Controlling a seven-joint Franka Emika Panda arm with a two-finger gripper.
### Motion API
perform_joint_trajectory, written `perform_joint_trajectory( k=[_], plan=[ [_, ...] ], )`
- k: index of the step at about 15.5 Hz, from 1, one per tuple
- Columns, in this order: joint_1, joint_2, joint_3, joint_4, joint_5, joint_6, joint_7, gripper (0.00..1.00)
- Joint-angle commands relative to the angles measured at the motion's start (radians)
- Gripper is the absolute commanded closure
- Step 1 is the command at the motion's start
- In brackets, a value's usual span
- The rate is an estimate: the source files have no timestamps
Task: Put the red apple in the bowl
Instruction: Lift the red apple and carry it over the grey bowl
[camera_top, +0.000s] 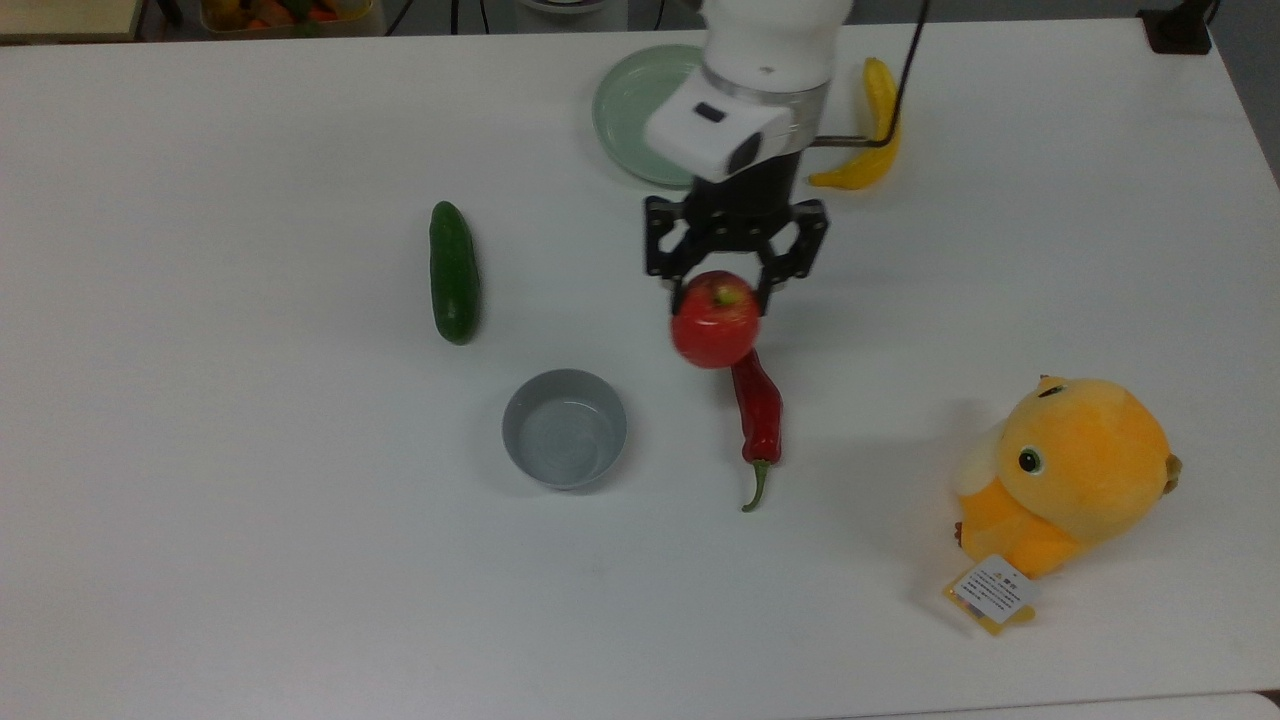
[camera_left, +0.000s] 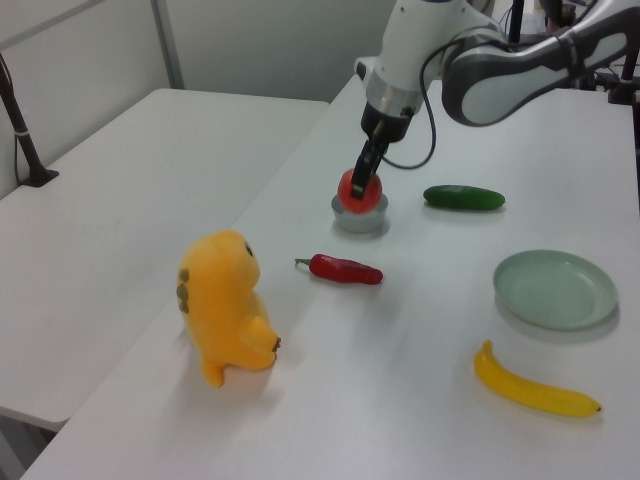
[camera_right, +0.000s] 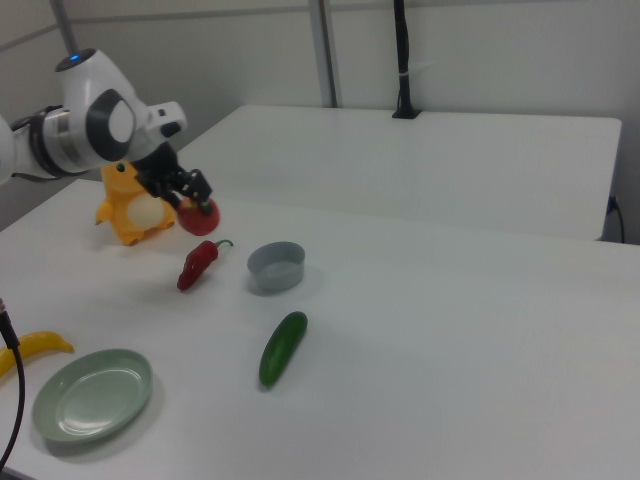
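Note:
My gripper (camera_top: 722, 295) is shut on the red apple (camera_top: 715, 322), which hangs in the air above the table. In the top view the apple is up and to the right of the grey bowl (camera_top: 565, 428) and over the top end of the red chili. The left view puts the apple (camera_left: 360, 187), held by my gripper (camera_left: 362, 180), in front of the bowl (camera_left: 358, 217). In the right view the apple (camera_right: 199, 219) in my gripper (camera_right: 192, 208) hangs left of the bowl (camera_right: 276, 266).
A red chili pepper (camera_top: 757, 415) lies right of the bowl. A green cucumber (camera_top: 453, 271) lies to its upper left. A pale green plate (camera_top: 630, 105) and a yellow banana (camera_top: 872, 130) sit at the back. An orange plush toy (camera_top: 1065, 473) stands at the right.

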Motion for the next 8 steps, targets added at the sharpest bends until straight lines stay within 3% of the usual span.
perform_joint_trajectory(
  k=[1,4,8],
  plan=[
    [-0.004,-0.025,-0.081,-0.027,-0.003,-0.002,-0.032,0.66],
    [-0.006,-0.024,-0.132,-0.027,0.003,0.006,-0.036,0.65],
    [-0.029,0.01,-0.138,-0.027,0.0,0.01,-0.063,0.64]
  ],
)
